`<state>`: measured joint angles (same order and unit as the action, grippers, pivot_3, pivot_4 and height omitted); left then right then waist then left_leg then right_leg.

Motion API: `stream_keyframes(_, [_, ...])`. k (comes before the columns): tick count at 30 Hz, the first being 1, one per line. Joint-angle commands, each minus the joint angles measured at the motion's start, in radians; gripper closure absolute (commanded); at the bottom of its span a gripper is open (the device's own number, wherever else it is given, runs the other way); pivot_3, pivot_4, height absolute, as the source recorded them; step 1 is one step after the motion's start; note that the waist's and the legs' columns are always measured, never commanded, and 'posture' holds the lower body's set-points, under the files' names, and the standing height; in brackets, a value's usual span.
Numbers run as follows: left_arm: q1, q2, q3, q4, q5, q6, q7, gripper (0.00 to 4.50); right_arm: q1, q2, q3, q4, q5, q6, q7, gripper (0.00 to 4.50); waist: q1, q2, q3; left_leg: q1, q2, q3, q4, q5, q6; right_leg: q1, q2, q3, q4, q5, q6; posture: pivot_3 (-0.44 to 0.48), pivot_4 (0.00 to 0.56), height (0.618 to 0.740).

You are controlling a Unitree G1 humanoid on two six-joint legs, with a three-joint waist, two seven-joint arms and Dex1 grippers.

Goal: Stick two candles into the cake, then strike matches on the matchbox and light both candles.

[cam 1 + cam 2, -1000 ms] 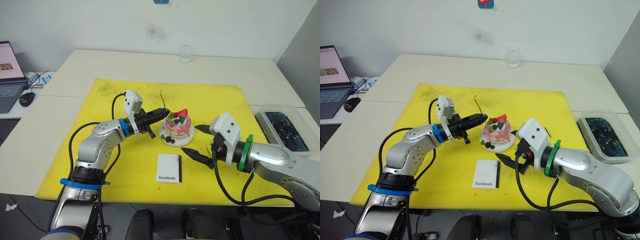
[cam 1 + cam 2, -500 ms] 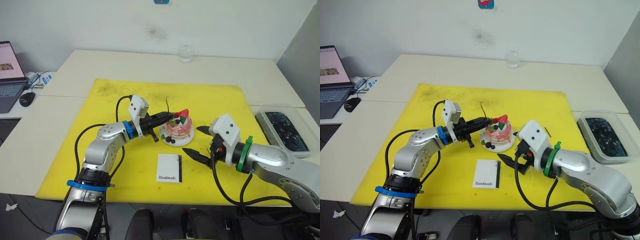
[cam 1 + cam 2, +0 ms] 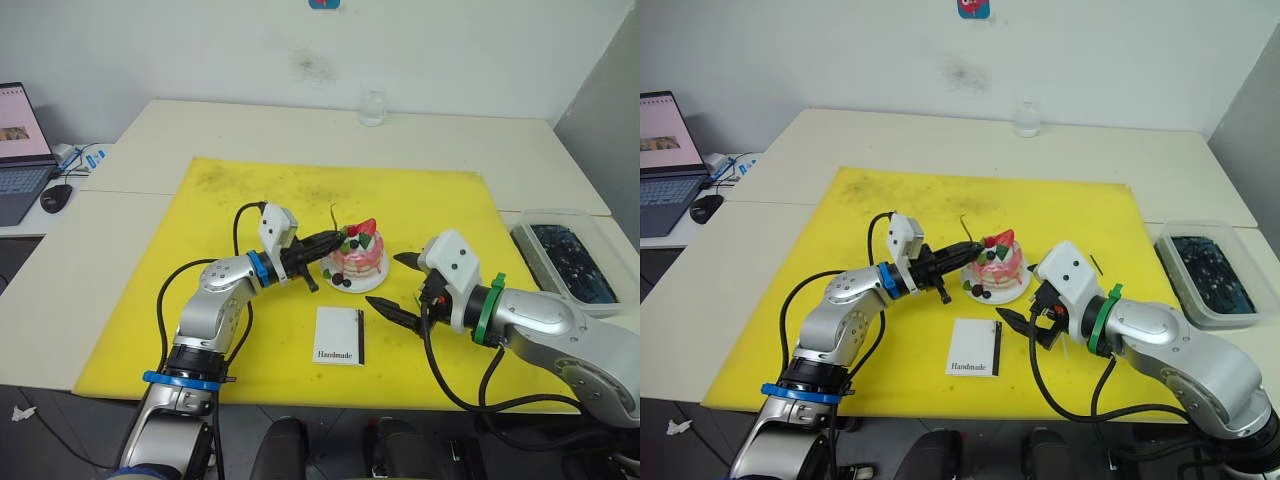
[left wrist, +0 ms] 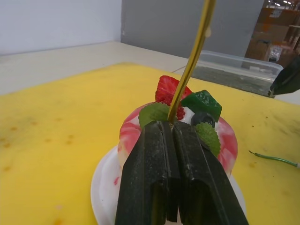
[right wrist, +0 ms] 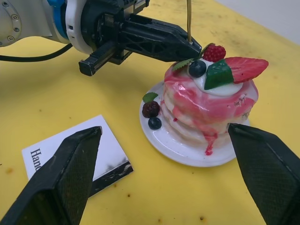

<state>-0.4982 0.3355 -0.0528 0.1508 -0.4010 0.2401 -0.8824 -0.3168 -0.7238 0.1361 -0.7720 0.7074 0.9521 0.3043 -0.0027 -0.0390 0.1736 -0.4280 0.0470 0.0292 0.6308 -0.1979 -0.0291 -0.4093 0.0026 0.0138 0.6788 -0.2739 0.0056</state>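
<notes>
Pinching a candle (image 4: pixel 194 56) upright in our closed left gripper (image 3: pixel 333 240), we hold its lower end at the cake (image 3: pixel 356 256) top, beside the strawberry, so it can be pressed straight in. Our right gripper (image 3: pixel 398 285) waits spread wide and empty near the plate, to the right of the matchbox (image 3: pixel 338 336). A second candle (image 4: pixel 274 159) lies on the yellow mat (image 3: pixel 230 200) to the right of the cake.

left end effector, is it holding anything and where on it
The left end effector is shut on a candle, gripping its lower end just above the cake. The right end effector is open, holding nothing.
</notes>
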Motion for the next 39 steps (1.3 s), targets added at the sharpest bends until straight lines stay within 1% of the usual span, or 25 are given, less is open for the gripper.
stream_keyframes(1, [0.0, 0.002, 0.029, -0.065, -0.031, 0.034, 0.015, 3.37, 0.011, 0.01, -0.039, -0.033, -0.013, -0.007, 0.002, 0.0, 0.0, 0.0, 0.0, 0.0, 0.0, 0.0, 0.0, 0.0, 0.0, 0.0, 0.0, 0.0, 0.0, 0.0, 0.0, 0.0, 0.15, 0.74])
stream_keyframes(7, [0.018, 0.055, 0.084, -0.139, -0.054, 0.091, 0.04, 1.37, 0.03, 0.038, -0.065, -0.035, -0.026, -0.022, 0.004, 0.0, -0.002, 0.0, 0.0, 0.0, 0.0, -0.001, 0.0, 0.0, 0.0, 0.0, 0.001, 0.0, 0.0, 0.0, 0.0, 0.0, 0.15, 0.74])
stream_keyframes(11, [0.039, 0.103, 0.109, -0.194, -0.069, 0.13, 0.03, 0.02, 0.036, 0.06, -0.098, -0.038, -0.022, -0.034, 0.0, 0.0, -0.003, 0.0, 0.0, 0.001, 0.001, -0.001, 0.0, 0.0, 0.0, 0.0, 0.001, 0.0, 0.001, 0.0, 0.0, 0.0, 0.15, 0.74])
stream_keyframes(15, [0.089, 0.181, 0.122, -0.279, -0.106, 0.195, -0.011, 0.02, 0.054, 0.079, -0.161, -0.06, -0.009, -0.041, -0.009, 0.0, -0.004, 0.0, 0.0, 0.001, 0.001, -0.001, 0.0, 0.0, 0.0, 0.0, 0.001, 0.001, 0.001, 0.0, 0.0, 0.0, 0.15, 0.74])
stream_keyframes(17, [0.117, 0.226, 0.122, -0.313, -0.122, 0.226, -0.041, 0.02, 0.083, 0.077, -0.197, -0.081, -0.004, -0.042, -0.01, 0.0, -0.005, 0.0, 0.0, 0.001, 0.001, -0.001, 0.0, 0.0, 0.0, 0.0, 0.001, 0.001, 0.001, 0.0, 0.0, 0.0, 0.15, 0.74])
stream_keyframes(19, [0.141, 0.246, 0.118, -0.332, -0.127, 0.236, -0.047, 0.02, 0.128, 0.075, -0.228, -0.103, -0.007, -0.044, -0.014, 0.0, -0.005, 0.0, 0.0, 0.001, 0.001, -0.001, -0.001, 0.0, 0.0, 0.0, 0.0, 0.001, 0.001, 0.0, 0.0, 0.0, 0.15, 0.74])
stream_keyframes(21, [0.147, 0.226, 0.11, -0.336, -0.126, 0.238, -0.02, 0.02, 0.159, 0.074, -0.239, -0.119, -0.014, -0.042, -0.017, 0.0, -0.002, 0.0, 0.0, 0.001, 0.001, -0.001, -0.001, 0.0, 0.0, 0.0, -0.001, 0.0, 0.001, 0.0, 0.0, 0.0, 0.15, 0.74])
stream_keyframes(23, [0.136, 0.182, 0.108, -0.345, -0.148, 0.276, 0.03, 0.02, 0.169, 0.076, -0.234, -0.13, -0.019, -0.039, -0.023, 0.0, -0.001, 0.0, 0.0, 0.001, 0.0, -0.001, 0.0, 0.0, 0.0, 0.0, -0.001, 0.001, 0.001, 0.0, 0.0, 0.0, 0.15, 0.74])
stream_keyframes(26, [0.125, 0.127, 0.111, -0.347, -0.171, 0.322, 0.079, 0.02, 0.161, 0.082, -0.224, -0.137, -0.018, -0.033, -0.035, 0.0, -0.002, 0.0, 0.0, 0.002, 0.0, -0.001, 0.001, 0.0, 0.0, 0.001, -0.001, 0.002, 0.001, 0.001, 0.002, 0.0, 0.15, 0.74])
stream_keyframes(30, [0.124, 0.06, 0.123, -0.309, -0.184, 0.325, 0.124, 0.02, 0.137, 0.082, -0.195, -0.143, -0.023, -0.028, -0.036, 0.0, -0.003, 0.0, 0.0, 0.003, 0.0, -0.001, 0.001, 0.0, 0.0, 0.002, -0.001, 0.002, 0.001, 0.001, 0.002, 0.0, 0.15, 0.74])
stream_keyframes(35, [0.112, 0.025, 0.132, -0.279, -0.202, 0.325, 0.14, 0.02, 0.118, 0.085, -0.179, -0.14, -0.023, -0.027, -0.036, 0.0, -0.003, 0.0, 0.0, 0.003, 0.0, -0.001, 0.0, 0.0, 0.0, 0.002, 0.001, 0.001, 0.001, 0.001, 0.001, 0.0, 0.15, 0.74])
stream_keyframes(39, [0.103, 0.014, 0.125, -0.266, -0.198, 0.313, 0.141, 0.02, 0.118, 0.084, -0.173, -0.138, -0.025, -0.03, -0.033, 0.0, -0.003, 0.0, 0.0, 0.003, 0.0, -0.001, 0.0, 0.0, 0.0, 0.002, 0.001, 0.001, 0.001, 0.001, 0.001, 0.0, 0.15, 0.74])
